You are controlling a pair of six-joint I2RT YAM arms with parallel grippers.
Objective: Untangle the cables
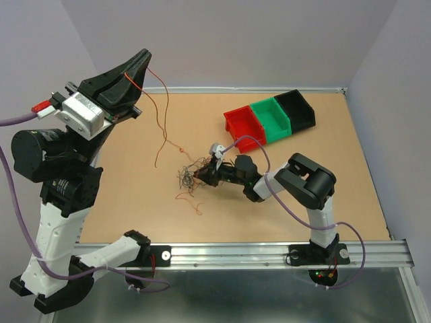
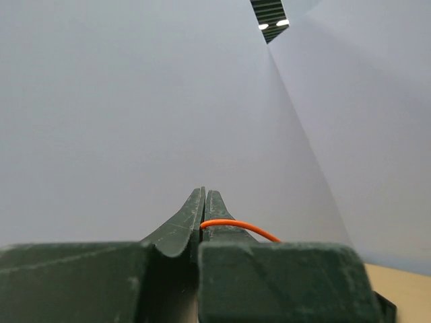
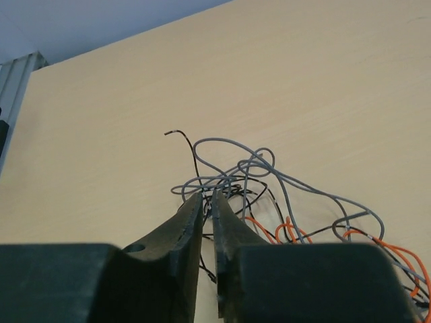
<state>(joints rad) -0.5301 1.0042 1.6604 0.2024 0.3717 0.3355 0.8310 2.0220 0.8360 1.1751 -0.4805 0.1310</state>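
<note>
My left gripper (image 1: 143,56) is raised high at the far left, shut on one long red-orange cable (image 1: 162,124) that hangs down in a curve to the table. In the left wrist view the shut jaws (image 2: 204,194) pinch that orange cable (image 2: 236,224) against a blank wall. The tangle of thin cables (image 1: 186,173) lies mid-table. My right gripper (image 1: 200,176) sits low at its right side. In the right wrist view its jaws (image 3: 207,196) are closed to a narrow slit on dark strands of the tangle (image 3: 269,168), with grey, black and orange wires (image 3: 291,232) around them.
Red (image 1: 229,124), green (image 1: 260,108) and black (image 1: 304,118) bins stand side by side at the back right. A loose orange strand (image 1: 193,199) lies just in front of the tangle. An aluminium rail (image 1: 236,252) runs along the near edge.
</note>
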